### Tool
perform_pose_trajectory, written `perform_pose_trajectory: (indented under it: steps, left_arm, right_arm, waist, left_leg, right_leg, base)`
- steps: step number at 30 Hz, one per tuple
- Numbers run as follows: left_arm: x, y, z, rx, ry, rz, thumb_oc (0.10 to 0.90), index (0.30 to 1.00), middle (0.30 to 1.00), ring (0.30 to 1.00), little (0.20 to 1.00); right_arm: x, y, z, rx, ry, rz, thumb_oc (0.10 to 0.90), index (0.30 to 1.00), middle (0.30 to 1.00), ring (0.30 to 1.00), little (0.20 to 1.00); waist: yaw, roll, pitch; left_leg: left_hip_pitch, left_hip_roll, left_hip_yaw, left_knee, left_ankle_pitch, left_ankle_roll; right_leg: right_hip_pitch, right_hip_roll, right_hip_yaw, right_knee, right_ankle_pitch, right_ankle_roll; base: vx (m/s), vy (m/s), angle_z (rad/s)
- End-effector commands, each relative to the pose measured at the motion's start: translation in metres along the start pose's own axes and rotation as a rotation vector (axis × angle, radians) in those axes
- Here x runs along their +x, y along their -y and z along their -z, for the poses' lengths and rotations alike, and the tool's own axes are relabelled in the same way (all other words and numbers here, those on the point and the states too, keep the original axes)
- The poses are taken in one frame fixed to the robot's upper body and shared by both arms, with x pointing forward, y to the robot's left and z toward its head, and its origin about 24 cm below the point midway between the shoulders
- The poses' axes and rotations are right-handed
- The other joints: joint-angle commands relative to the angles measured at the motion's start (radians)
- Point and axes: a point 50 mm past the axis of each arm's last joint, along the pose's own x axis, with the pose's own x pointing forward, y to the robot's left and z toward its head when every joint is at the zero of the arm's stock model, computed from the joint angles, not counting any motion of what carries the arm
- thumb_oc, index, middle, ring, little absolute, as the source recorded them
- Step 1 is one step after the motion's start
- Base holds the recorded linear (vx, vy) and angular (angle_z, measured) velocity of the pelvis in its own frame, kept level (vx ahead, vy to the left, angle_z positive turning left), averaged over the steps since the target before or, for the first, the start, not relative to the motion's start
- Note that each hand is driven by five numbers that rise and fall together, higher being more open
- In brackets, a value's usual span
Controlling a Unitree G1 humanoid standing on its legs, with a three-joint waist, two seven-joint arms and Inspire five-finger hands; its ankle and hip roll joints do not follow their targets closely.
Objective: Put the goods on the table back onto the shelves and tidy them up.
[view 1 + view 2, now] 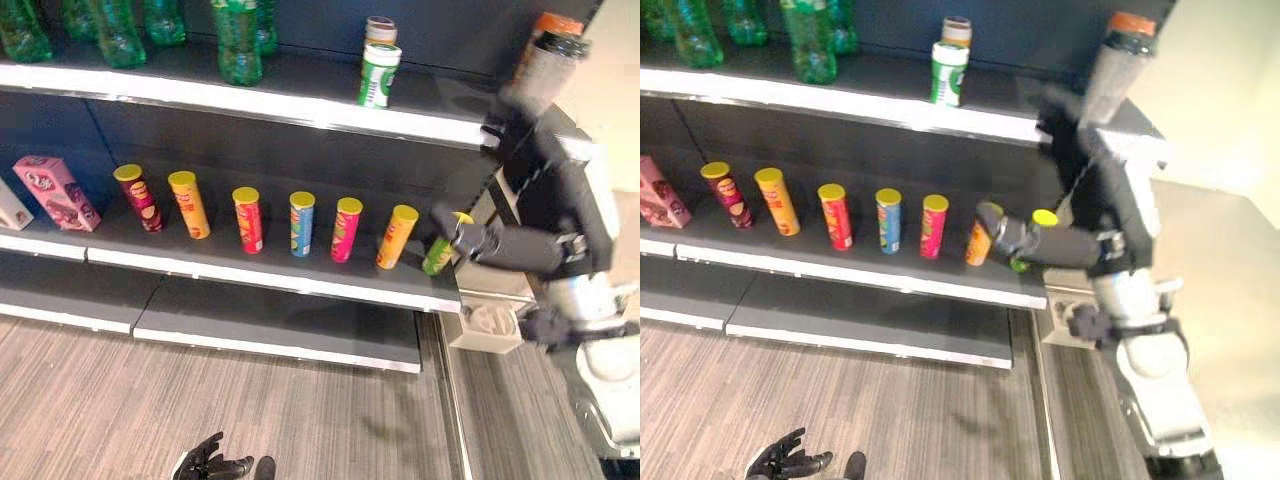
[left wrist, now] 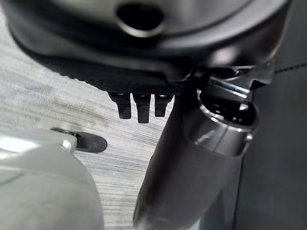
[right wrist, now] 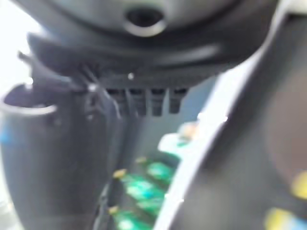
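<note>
Near a clear bottle with an orange cap, my right hand was raised at the top shelf end. The bottle seemed light, stiff, slippery; mid-body grip suits. Left hand hung relaxed.

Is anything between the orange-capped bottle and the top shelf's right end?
Nothing visible. The orange-capped clear bottle is on the right end of the dark top shelf; the green-and-white can stands further left.
</note>
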Motion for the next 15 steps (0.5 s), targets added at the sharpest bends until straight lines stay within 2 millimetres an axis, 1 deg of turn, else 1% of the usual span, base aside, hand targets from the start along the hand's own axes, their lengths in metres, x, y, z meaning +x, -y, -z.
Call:
perform_pose_trajectory:
  steps: [1, 2, 3, 4, 5, 6, 7, 8, 9, 10, 12, 13, 15]
  left_arm:
    - [0.005, -0.005, -0.022, 0.064, 0.094, 0.015, 0.8, 0.9, 0.9, 0.9, 0.9]
    - [0.006, -0.002, -0.022, 0.064, 0.092, 0.025, 0.8, 0.9, 0.9, 0.9, 0.9]
    - [0.006, 0.002, -0.022, 0.074, 0.092, 0.036, 0.8, 0.9, 0.9, 0.9, 0.9]
    - [0.007, 0.004, -0.022, 0.071, 0.094, 0.042, 0.8, 0.9, 0.9, 0.9, 0.9]
    - [0.008, 0.006, -0.024, 0.068, 0.097, 0.042, 0.8, 0.9, 0.9, 0.9, 0.9]
    - [0.008, 0.007, -0.025, 0.07, 0.099, 0.043, 0.8, 0.9, 0.9, 0.9, 0.9]
    - [0.01, 0.011, -0.029, 0.075, 0.108, 0.052, 0.8, 0.9, 0.9, 0.9, 0.9]
    - [0.01, 0.014, -0.031, 0.083, 0.118, 0.06, 0.8, 0.9, 0.9, 0.9, 0.9]
    - [0.011, 0.016, -0.034, 0.09, 0.13, 0.067, 0.8, 0.9, 0.9, 0.9, 0.9]
    - [0.011, 0.018, -0.035, 0.096, 0.132, 0.072, 0.8, 0.9, 0.9, 0.9, 0.9]
    - [0.012, 0.019, -0.038, 0.106, 0.135, 0.076, 0.8, 0.9, 0.9, 0.9, 0.9]
    - [0.012, 0.019, -0.038, 0.105, 0.135, 0.075, 0.8, 0.9, 0.9, 0.9, 0.9]
    - [0.014, 0.021, -0.039, 0.134, 0.128, 0.077, 0.8, 0.9, 0.9, 0.9, 0.9]
  right_arm:
    - [0.035, -0.006, -0.029, 0.003, 0.196, -0.104, 0.8, 0.9, 0.9, 0.9, 0.9]
    - [0.027, -0.013, -0.012, 0.054, 0.118, -0.121, 0.8, 0.9, 0.9, 0.9, 0.9]
    - [0.014, -0.018, 0.011, 0.122, 0.004, -0.115, 0.8, 0.9, 0.9, 0.9, 0.9]
    - [-0.006, -0.027, 0.037, 0.153, -0.14, -0.132, 0.8, 0.9, 0.9, 0.9, 0.9]
    - [-0.032, -0.03, 0.066, 0.112, -0.312, -0.125, 0.8, 0.9, 0.9, 0.9, 0.9]
    - [-0.043, -0.029, 0.076, 0.082, -0.381, -0.124, 0.8, 0.9, 0.9, 0.9, 0.9]
    - [-0.065, -0.031, 0.101, 0.05, -0.526, -0.104, 0.8, 0.9, 0.9, 0.9, 0.9]
    - [-0.08, -0.032, 0.118, 0.038, -0.623, -0.087, 0.8, 0.9, 0.9, 0.9, 0.9]
    - [-0.096, -0.034, 0.139, -0.016, -0.739, -0.066, 0.8, 0.9, 0.9, 0.9, 0.9]
    - [-0.106, -0.036, 0.15, 0.002, -0.804, -0.039, 0.8, 0.9, 0.9, 0.9, 0.9]
    - [-0.122, -0.038, 0.167, -0.018, -0.914, -0.011, 0.8, 0.9, 0.9, 0.9, 0.9]
    - [-0.122, -0.038, 0.168, -0.018, -0.913, -0.011, 0.8, 0.9, 0.9, 0.9, 0.9]
    - [-0.144, -0.042, 0.188, -0.003, -1.057, 0.046, 0.8, 0.9, 0.9, 0.9, 0.9]
  waist:
    - [0.028, 0.008, 0.0]
    - [0.017, 0.012, 0.002]
    - [-0.001, 0.018, 0.004]
    - [-0.017, 0.021, 0.006]
    - [-0.031, 0.023, 0.005]
    - [-0.037, 0.024, 0.005]
    - [-0.045, 0.025, 0.005]
    - [-0.047, 0.026, 0.004]
    - [-0.046, 0.026, 0.004]
    - [-0.045, 0.025, 0.003]
    - [-0.038, 0.023, 0.002]
    - [-0.038, 0.023, 0.003]
    - [-0.027, 0.019, -0.003]
  left_leg:
    - [0.085, 0.036, 0.067, 0.003, -0.158, -0.007]
    - [0.091, 0.037, 0.077, 0.003, -0.159, -0.006]
    - [0.101, 0.038, 0.094, 0.003, -0.161, -0.005]
    - [0.11, 0.041, 0.111, 0.003, -0.163, -0.007]
    - [0.117, 0.044, 0.124, 0.003, -0.164, -0.01]
    - [0.118, 0.045, 0.126, 0.003, -0.163, -0.011]
    - [0.123, 0.046, 0.126, 0.003, -0.163, -0.011]
    - [0.124, 0.046, 0.127, 0.003, -0.163, -0.011]
    - [0.128, 0.048, 0.125, 0.003, -0.166, -0.01]
    - [0.131, 0.048, 0.126, 0.003, -0.166, -0.01]
    - [0.135, 0.047, 0.125, 0.003, -0.167, -0.01]
    - [0.136, 0.047, 0.125, 0.003, -0.168, -0.01]
    - [0.143, 0.048, 0.121, 0.003, -0.171, -0.01]
  right_leg:
    - [0.037, -0.017, -0.016, 0.016, -0.048, 0.031]
    - [0.032, -0.016, -0.004, 0.017, -0.046, 0.031]
    - [0.029, -0.014, 0.015, 0.017, -0.043, 0.029]
    - [0.025, -0.013, 0.029, 0.017, -0.041, 0.028]
    - [0.025, -0.012, 0.035, 0.017, -0.04, 0.028]
    - [0.025, -0.012, 0.037, 0.017, -0.04, 0.027]
    - [0.028, -0.01, 0.039, 0.018, -0.041, 0.027]
    - [0.03, -0.009, 0.04, 0.017, -0.041, 0.026]
    - [0.034, -0.008, 0.04, 0.015, -0.041, 0.026]
    - [0.036, -0.008, 0.04, 0.015, -0.042, 0.025]
    - [0.045, -0.007, 0.037, 0.012, -0.042, 0.025]
    - [0.046, -0.007, 0.037, 0.012, -0.042, 0.025]
    - [0.056, -0.005, 0.032, 0.008, -0.044, 0.024]
  base:
    - [-0.01, -0.006, -0.66]
    - [-0.02, 0.011, -0.64]
    - [-0.01, 0.017, -0.62]
    - [0.0, 0.015, -0.36]
    - [0.0, -0.003, -0.32]
    - [0.0, -0.004, -0.3]
    - [-0.01, 0.0, -0.22]
    - [-0.01, -0.003, -0.2]
    - [0.0, 0.0, 0.0]
    - [0.0, 0.0, 0.0]
    - [0.0, 0.0, 0.0]
    - [0.0, 0.0, 0.0]
    - [0.0, 0.0, 0.0]
